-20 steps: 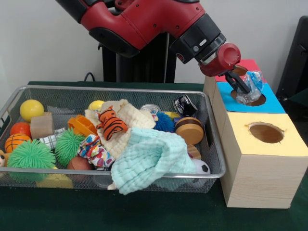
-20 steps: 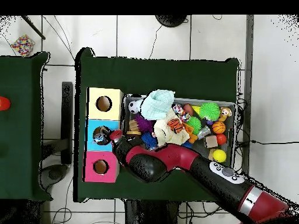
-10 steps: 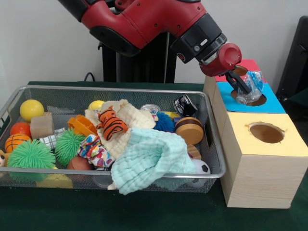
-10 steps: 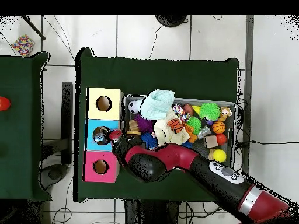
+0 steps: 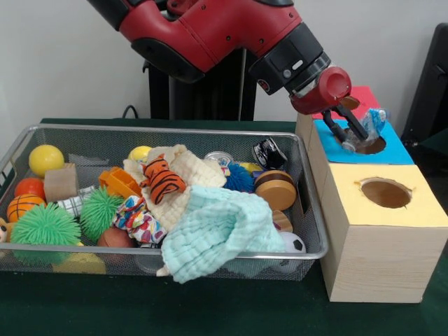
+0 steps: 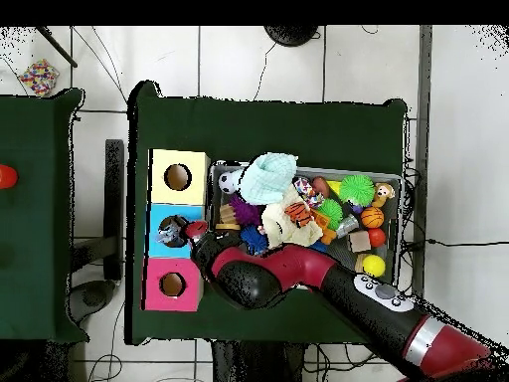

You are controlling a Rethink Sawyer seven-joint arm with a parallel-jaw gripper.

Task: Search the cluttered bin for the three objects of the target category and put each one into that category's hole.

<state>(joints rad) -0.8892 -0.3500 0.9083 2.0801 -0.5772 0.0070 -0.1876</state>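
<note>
Claw (image 5: 358,136): fingers spread apart over the blue box's hole (image 5: 371,145), holding nothing.
Bottle (image 5: 367,133): clear plastic, between the fingers, sunk partly into that hole.
Bin (image 5: 316,210): beside the boxes, full of toys and cloths.

Robotics lab: green-clothed surface (image 6: 278,129) on tiled floor (image 6: 258,60), loose cables (image 6: 99,50), wire bin (image 5: 311,210) of toys, colour-topped sorting boxes (image 5: 381,238).
</note>
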